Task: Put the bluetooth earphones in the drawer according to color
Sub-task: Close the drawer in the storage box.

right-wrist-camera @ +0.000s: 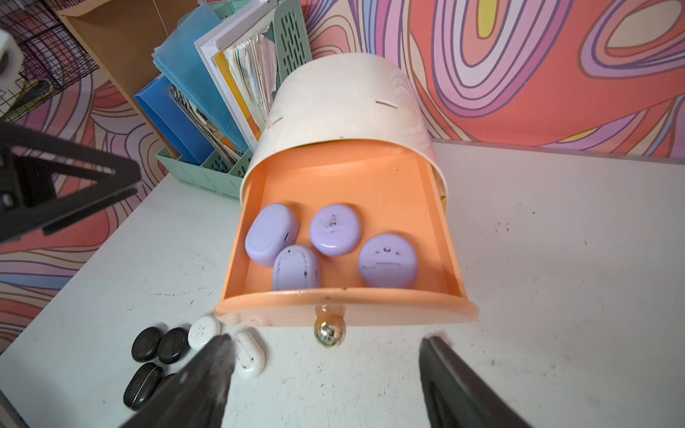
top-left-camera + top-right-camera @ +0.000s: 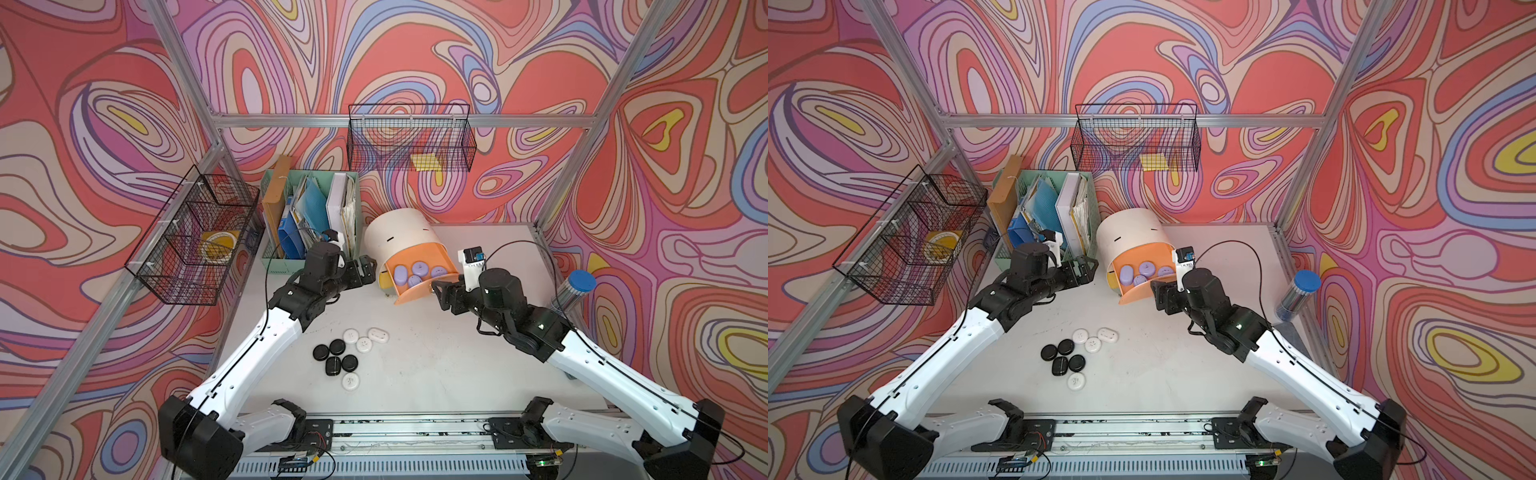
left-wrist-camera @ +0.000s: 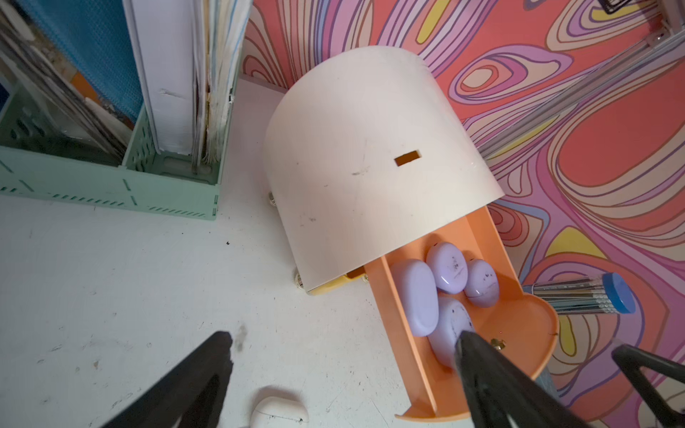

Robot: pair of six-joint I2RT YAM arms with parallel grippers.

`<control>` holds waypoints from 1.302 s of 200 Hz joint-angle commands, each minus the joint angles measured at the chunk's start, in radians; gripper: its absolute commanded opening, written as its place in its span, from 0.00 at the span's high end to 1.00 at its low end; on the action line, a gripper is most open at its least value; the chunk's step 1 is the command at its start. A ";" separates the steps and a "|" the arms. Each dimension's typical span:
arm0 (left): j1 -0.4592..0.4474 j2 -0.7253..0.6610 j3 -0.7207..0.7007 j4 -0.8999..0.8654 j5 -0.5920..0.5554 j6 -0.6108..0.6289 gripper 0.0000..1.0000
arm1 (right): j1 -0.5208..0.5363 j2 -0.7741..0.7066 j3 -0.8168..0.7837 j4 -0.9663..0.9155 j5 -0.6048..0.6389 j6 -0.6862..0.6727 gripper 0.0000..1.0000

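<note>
The white barrel-topped chest (image 2: 399,232) stands at the back of the table with its peach drawer (image 2: 415,296) pulled out. Several lilac earphones (image 1: 335,229) lie inside it. Several black earphones (image 2: 337,346) and several white earphones (image 2: 364,344) lie grouped on the table nearer the front. My right gripper (image 1: 326,342) is open just in front of the drawer's gold knob (image 1: 329,332), holding nothing. My left gripper (image 3: 343,337) is wide open beside the drawer's left side, empty, and one fingertip (image 3: 470,348) overlaps the drawer in that view. A white case (image 3: 280,411) lies below it.
A mint-green file holder (image 2: 307,216) full of folders stands left of the chest. Black wire baskets hang on the left wall (image 2: 195,237) and back wall (image 2: 409,137). A clear tube with a blue cap (image 2: 575,291) stands at the right table edge.
</note>
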 commanded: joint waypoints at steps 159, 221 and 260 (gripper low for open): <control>-0.075 0.780 1.016 -0.447 -0.106 0.312 0.01 | -0.006 -0.067 -0.236 0.141 -0.146 0.209 0.42; -0.074 0.801 0.950 -0.418 -0.096 0.312 0.02 | -0.014 0.092 -0.147 0.251 -0.123 0.206 0.43; -0.073 0.779 0.874 -0.365 -0.068 0.287 0.04 | -0.038 0.155 -0.086 0.280 -0.093 0.212 0.44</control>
